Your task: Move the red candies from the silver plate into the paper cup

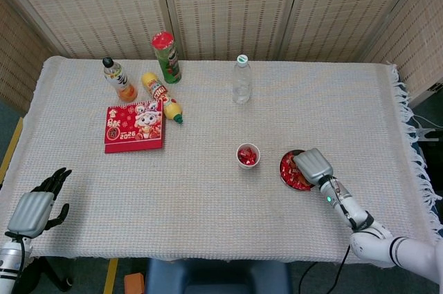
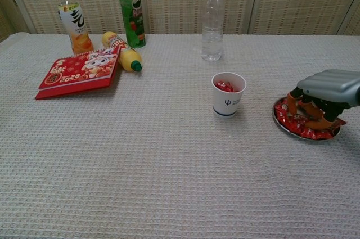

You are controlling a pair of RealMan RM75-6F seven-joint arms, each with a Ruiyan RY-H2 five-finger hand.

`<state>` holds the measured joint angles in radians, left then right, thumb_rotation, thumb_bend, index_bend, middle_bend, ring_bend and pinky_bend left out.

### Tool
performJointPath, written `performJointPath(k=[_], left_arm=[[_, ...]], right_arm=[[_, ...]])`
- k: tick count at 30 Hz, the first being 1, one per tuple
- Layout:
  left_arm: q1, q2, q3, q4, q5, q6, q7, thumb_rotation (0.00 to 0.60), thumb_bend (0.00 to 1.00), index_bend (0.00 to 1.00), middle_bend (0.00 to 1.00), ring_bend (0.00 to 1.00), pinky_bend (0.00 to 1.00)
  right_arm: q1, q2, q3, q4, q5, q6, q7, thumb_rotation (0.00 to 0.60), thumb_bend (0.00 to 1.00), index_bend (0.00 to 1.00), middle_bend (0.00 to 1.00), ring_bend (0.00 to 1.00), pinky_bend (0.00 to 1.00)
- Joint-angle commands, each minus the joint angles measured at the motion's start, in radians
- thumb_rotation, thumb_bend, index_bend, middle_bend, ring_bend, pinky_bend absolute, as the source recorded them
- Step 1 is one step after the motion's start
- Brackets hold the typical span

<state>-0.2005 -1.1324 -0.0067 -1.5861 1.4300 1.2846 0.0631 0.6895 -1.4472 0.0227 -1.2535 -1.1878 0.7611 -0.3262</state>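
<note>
Fingers [image 2: 306, 109] of the right hand [image 2: 326, 90] are seen curled down into the red candies [image 2: 301, 126] heaped on the silver plate [image 2: 279, 121]; whether a candy is pinched between them cannot be told, since the back of the hand covers the tips in the head view. The candies are judged to be light, crinkly in their wrappers and apt to slip or to shift in the heap, so one at the edge of the heap is best taken across its body between thumb and finger, gently. A few candies are already seen in the paper cup [image 2: 228, 101], which stands upright just beside the plate on the cloth-covered worktop [image 2: 169, 166] and is judged light enough to be tipped by a careless knock. At the near left corner the left hand [image 1: 38, 204] is held off the worktop with its fingers apart and nothing in them.
</note>
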Motion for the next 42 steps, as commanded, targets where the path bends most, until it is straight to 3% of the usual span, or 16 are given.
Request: performJointPath(k=[1,14,22,26,28,29,36,42], left_arm=[[0.000,0.000,0.000,0.000,0.000,0.000,-0.001,0.600,0.48,0.00,0.00,0.14,0.37],[0.001,0.001,0.001,0.000,0.005,0.004,-0.002,0.600,0.48,0.00,0.00,0.14,0.37],[-0.001,-0.004,0.002,0.000,0.004,-0.001,0.008,0.600,0.48,0.00,0.00,0.14,0.37],[-0.002,-0.005,0.002,0.000,0.003,-0.003,0.011,0.600,0.48,0.00,0.00,0.14,0.37],[-0.003,-0.007,0.002,0.000,0.002,-0.006,0.014,0.600,0.48,0.00,0.00,0.14,0.37],[-0.004,-0.007,0.001,0.000,-0.001,-0.006,0.014,0.600,0.48,0.00,0.00,0.14,0.37],[0.002,0.000,-0.001,0.000,-0.001,0.003,-0.002,0.600,0.48,0.00,0.00,0.14,0.37],[0.004,0.007,0.001,0.000,0.007,0.008,-0.016,0.600,0.48,0.00,0.00,0.14,0.37]], right_arm=[[0.000,-0.001,0.000,0.002,0.002,-0.002,-0.004,0.600,0.24,0.49,0.71,0.66,1.00],[-0.014,0.016,0.031,-0.026,-0.020,0.044,0.060,0.600,0.27,0.61,0.71,0.68,1.00],[0.005,0.071,0.114,-0.123,-0.044,0.079,0.189,0.600,0.27,0.58,0.71,0.68,1.00],[0.017,0.072,0.131,-0.136,-0.046,0.075,0.207,0.600,0.27,0.57,0.71,0.69,1.00],[0.040,0.066,0.164,-0.157,-0.042,0.070,0.233,0.600,0.27,0.56,0.71,0.69,1.00],[0.078,0.041,0.205,-0.174,-0.041,0.063,0.245,0.600,0.27,0.57,0.71,0.69,1.00],[0.152,-0.025,0.241,-0.171,0.013,0.029,0.199,0.600,0.27,0.57,0.71,0.69,1.00],[0.178,-0.053,0.224,-0.155,0.046,0.023,0.134,0.600,0.27,0.57,0.71,0.69,1.00]])
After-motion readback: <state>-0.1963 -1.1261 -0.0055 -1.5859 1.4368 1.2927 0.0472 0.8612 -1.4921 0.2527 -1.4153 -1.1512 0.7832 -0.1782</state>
